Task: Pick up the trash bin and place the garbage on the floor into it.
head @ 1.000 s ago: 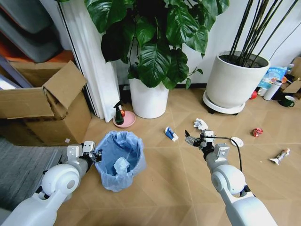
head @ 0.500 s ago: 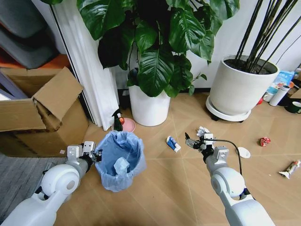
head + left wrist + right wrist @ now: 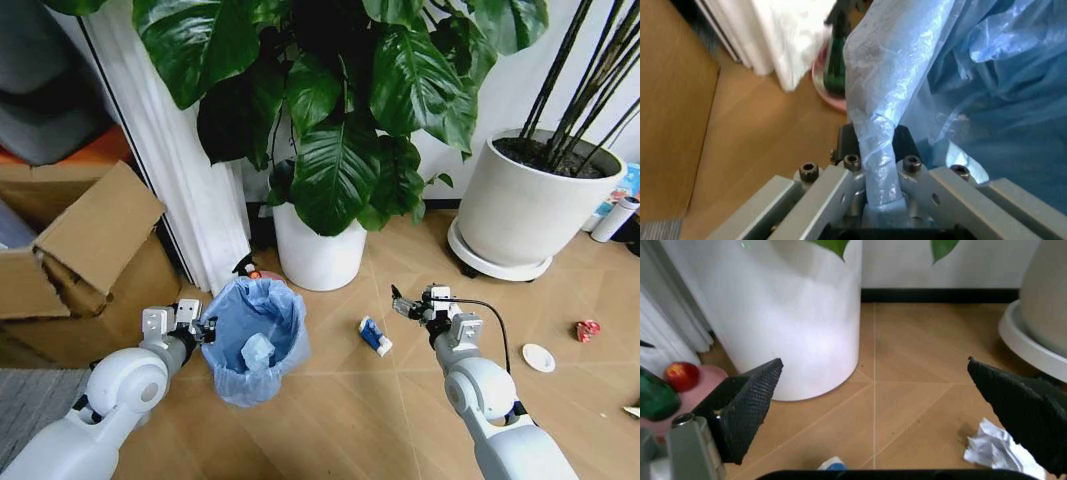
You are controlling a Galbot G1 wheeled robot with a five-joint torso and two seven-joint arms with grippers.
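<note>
The trash bin (image 3: 255, 340), lined with a crinkly light-blue bag, hangs off my left gripper (image 3: 205, 328). The left wrist view shows that gripper (image 3: 873, 142) shut on the bag-covered rim (image 3: 873, 110). A pale crumpled piece (image 3: 257, 352) lies inside the bin. My right gripper (image 3: 405, 305) is open above the floor (image 3: 340, 420), with nothing between its fingers (image 3: 747, 405). Garbage lies on the boards: a blue-white wrapper (image 3: 375, 335) just left of that gripper, a white disc (image 3: 538, 357), a crushed red piece (image 3: 587, 330), and crumpled white paper (image 3: 997, 447).
A large white plant pot (image 3: 318, 250) stands straight ahead, and another pot (image 3: 515, 215) on a round base is at the right. A white curtain (image 3: 170, 170) and an open cardboard box (image 3: 80, 260) are on the left. A green bottle (image 3: 837, 75) stands on a pink dish behind the bin.
The whole head view has shifted: the camera has moved closer to the plants, so pots and litter sit lower and larger. The left arm holds the same pose, bin still gripped; the right has lowered slightly.
</note>
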